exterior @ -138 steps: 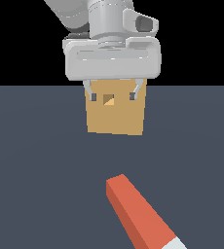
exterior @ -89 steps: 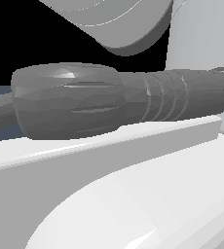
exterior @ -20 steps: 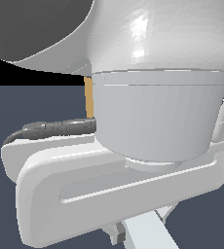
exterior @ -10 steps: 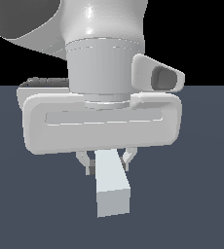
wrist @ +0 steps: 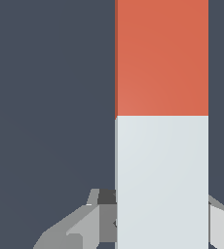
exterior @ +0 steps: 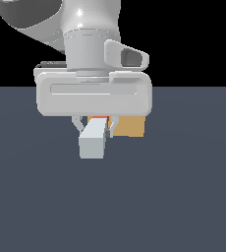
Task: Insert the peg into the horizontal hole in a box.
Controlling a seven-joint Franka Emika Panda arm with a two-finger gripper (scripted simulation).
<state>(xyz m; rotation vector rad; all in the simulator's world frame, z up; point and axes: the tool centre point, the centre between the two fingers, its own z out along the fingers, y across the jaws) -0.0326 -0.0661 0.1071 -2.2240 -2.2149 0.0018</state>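
- Pulled back from the exterior camera since half a second earlier, with the arm's wrist no longer filling so much of that view and the box (exterior: 130, 126) uncovered behind the claw (exterior: 95, 130), where earlier none of it showed.
- Clenched on the peg (exterior: 93, 139), one finger (exterior: 78, 125) against each side of the bar near its white half.
- Held level, white end toward the exterior camera and sticking out in front of the claw, below the broad grey hand body (exterior: 94, 93).
- Glimpsed as a thin red-orange strip just behind the fingers, pointing away toward the box.
- Seen from the wrist camera as one straight bar (wrist: 161, 121), white half gripped between the grey finger (wrist: 87, 226) on one side and its mate on the other, red-orange half running on beyond the claw over dark floor (wrist: 46, 97).
- Stood behind the claw and off toward the exterior view's right, tan face only partly shown past the fingers.
- Could not make out the hole; hidden behind claw and peg.
- Could not tell whether the red-orange tip touched the box or stopped short of it.
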